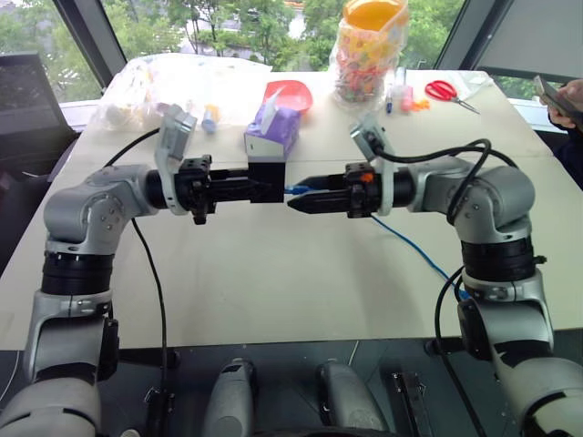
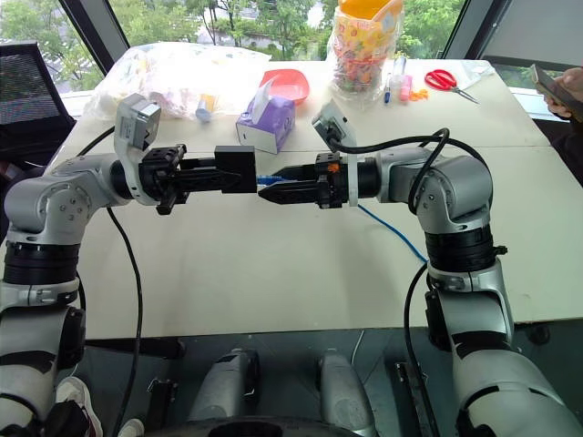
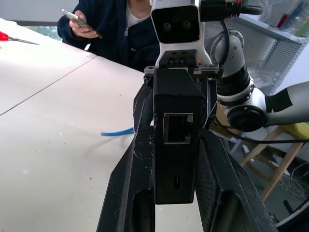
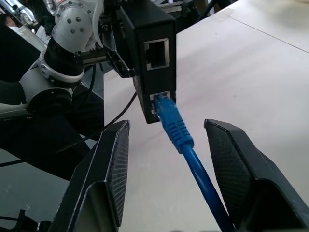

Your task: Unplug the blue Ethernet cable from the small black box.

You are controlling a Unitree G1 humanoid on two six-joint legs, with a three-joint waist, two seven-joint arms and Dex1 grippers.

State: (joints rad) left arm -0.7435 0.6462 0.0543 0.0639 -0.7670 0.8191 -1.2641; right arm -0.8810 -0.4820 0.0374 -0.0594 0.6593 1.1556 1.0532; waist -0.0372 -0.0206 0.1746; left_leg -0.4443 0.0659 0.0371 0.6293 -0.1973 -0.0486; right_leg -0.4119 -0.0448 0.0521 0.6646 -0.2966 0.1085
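A: Two grippers face each other above the table (image 1: 273, 282), nose to nose. The left gripper (image 1: 244, 188) is clamped on the small black box (image 1: 267, 180), one finger on each flat side, and holds it in the air with its socket face turned toward the right arm.

B: And the blue cable (image 4: 179, 135)?

A: Its plug sits in the lower of the two sockets on that face; the upper socket is empty. From the plug the cord runs straight back between the fingers (image 4: 113, 164) of the right gripper (image 1: 305, 199), then drops to the table and trails away under the right arm.

B: Are those fingers on it?

A: No. In the right wrist view they stand apart, one on each side of the blue boot, not touching it.

B: So which way is the pull?

A: I'd say along the cord's own line, level and away from the box, toward the right arm. The right gripper is the nearer one; it would have to close on the boot just behind the socket first.
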